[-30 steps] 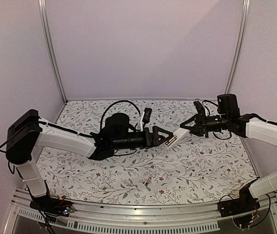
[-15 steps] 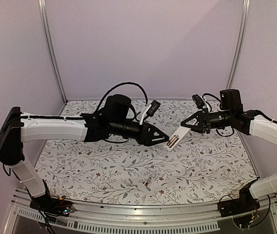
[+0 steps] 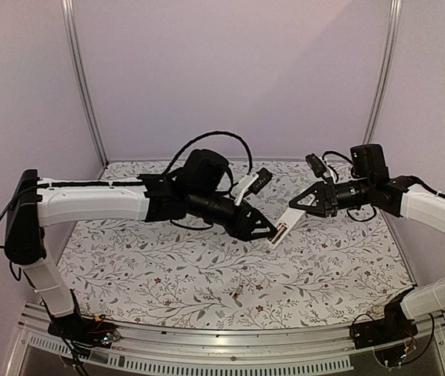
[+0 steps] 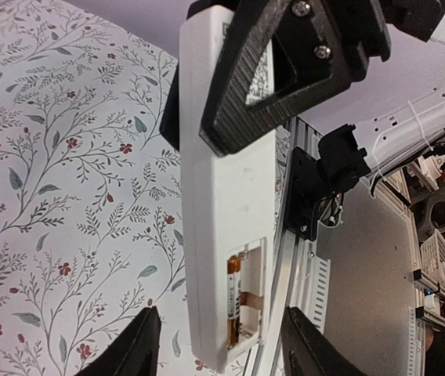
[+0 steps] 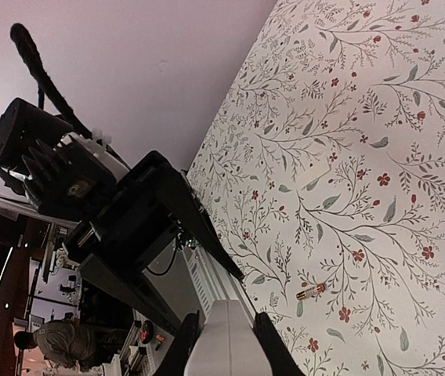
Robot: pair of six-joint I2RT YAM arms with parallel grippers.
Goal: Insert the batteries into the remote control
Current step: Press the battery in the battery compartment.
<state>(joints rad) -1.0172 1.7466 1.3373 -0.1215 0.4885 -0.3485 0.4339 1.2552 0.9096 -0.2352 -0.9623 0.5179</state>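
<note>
Top external view: walls close the left, far and right edges of the desk (image 3: 128, 266), and a metal rail (image 3: 207, 342) runs along the near edge. My two arms meet in the air above the desk's middle, with broad bare cover beneath them and toward the near edge.

I count one remote control (image 4: 226, 227) and two batteries. The loose battery (image 5: 310, 292) lies on the desk near the near edge, about midway along it, well apart from all fingers.

My left fingers (image 3: 263, 229) stand apart, straddling the remote control's end that has the open bay, with a gap at each side. The seated battery (image 4: 233, 301) lies in that bay, between them. My right fingers (image 3: 301, 205) are clamped on the remote control's other end.
</note>
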